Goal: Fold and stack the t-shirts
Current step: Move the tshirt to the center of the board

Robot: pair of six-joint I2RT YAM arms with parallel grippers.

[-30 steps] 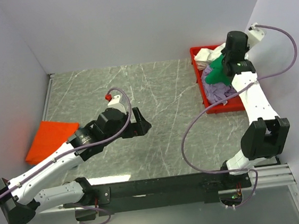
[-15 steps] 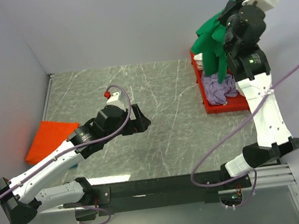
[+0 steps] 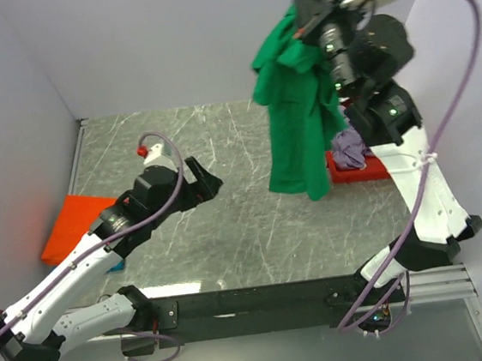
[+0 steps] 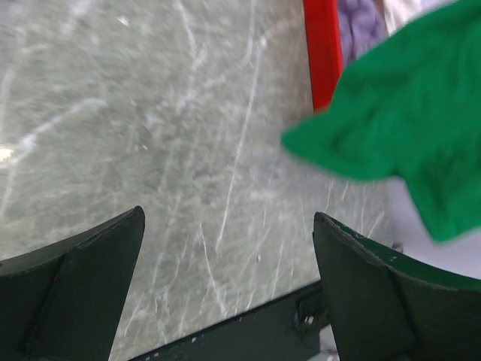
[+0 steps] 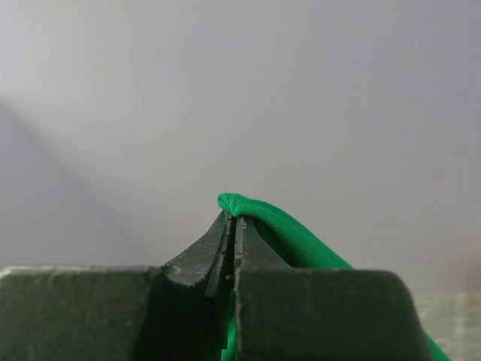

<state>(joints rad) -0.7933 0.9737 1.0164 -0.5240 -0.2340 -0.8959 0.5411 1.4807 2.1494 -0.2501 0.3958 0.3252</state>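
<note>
Since the earlier frame the green t-shirt (image 3: 290, 115) has risen well clear of the red tray (image 3: 344, 172) and swung out toward the middle. It is carried by the right gripper (image 5: 234, 223), which now stands much higher than it did half a second ago. Its jaws are pressed together on a small fold of the green cloth, which bulges just over their tips in the wrist view and runs down along one side of them (a pale wall fills everything beyond). From that pinch the shirt hangs below the jaws in a long loose drape. Its upper part is bunched close under them and its lower hem falls beside the tray's near corner in the overhead view; whether the hem touches the table (image 3: 219, 140) cannot be told. Behind the hanging cloth, a lavender t-shirt (image 3: 351, 145) lies crumpled in the tray. The left gripper (image 4: 225, 226) has also shifted, a little farther from the arm bases and toward its own side. Its jaws are spread wide, with only marbled tabletop showing between them. Ahead of those open jaws and off to their right, a blurred lobe of the green shirt hangs in front of the tray's red rim. Well behind the left jaws, an orange t-shirt (image 3: 69, 229) lies flat near the table's left edge.
</note>
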